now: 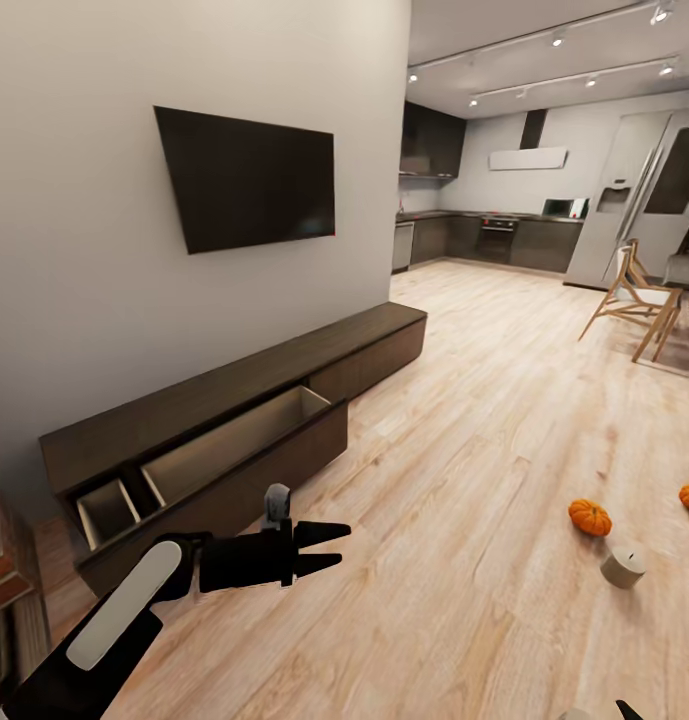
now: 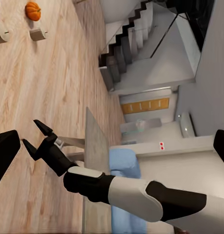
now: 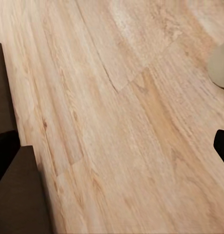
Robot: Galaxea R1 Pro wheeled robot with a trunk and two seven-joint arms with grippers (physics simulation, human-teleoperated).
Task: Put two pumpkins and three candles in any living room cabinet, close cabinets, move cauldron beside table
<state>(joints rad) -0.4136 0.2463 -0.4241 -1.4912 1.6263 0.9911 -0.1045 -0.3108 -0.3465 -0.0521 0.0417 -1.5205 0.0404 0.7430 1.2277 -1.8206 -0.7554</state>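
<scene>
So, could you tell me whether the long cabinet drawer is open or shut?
Open. The cabinet has its long drawer pulled out, pale inside showing and apparently empty; a smaller compartment beside it is open too.

Pale wood floor [image 1: 504, 400], grey wall [image 1: 74, 250] with television [image 1: 249, 180], kitchen [image 1: 484, 235] beyond

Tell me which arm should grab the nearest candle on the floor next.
Right, probably. The candle sits at the robot's right with the pumpkins, and a pale candle-like edge shows near the right claw. The left claw hangs open by the cabinet.
</scene>
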